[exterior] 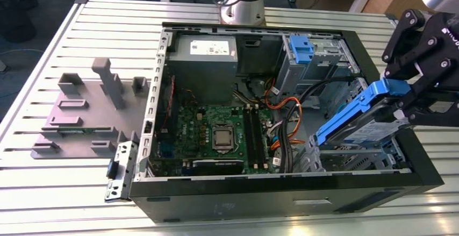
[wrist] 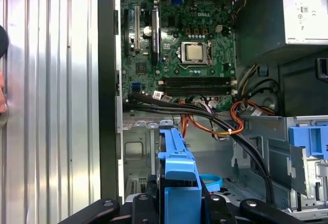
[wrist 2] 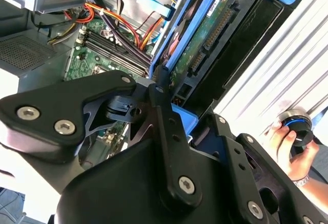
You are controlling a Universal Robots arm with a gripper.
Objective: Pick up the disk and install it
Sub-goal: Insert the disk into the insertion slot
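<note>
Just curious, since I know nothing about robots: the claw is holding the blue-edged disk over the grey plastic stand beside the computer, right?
Not quite. The claw does hold the disk, but over the open computer case, near its drive bay, as the exterior view shows. The grey stand sits apart, on that view's left.

My gripper [exterior: 401, 104] is matt black metal, its links pinned with bright steel screws; the disk [exterior: 358, 119] I hold wears glossy blue plastic rails over dull grey metal, its green circuit board bare in the second wrist view; the table [exterior: 57, 193] is ribbed, brushed aluminium with a soft sheen; the computer case [exterior: 287, 195] is satin black outside, raw grey sheet metal inside; the stand [exterior: 79, 120] is matt grey plastic
</note>
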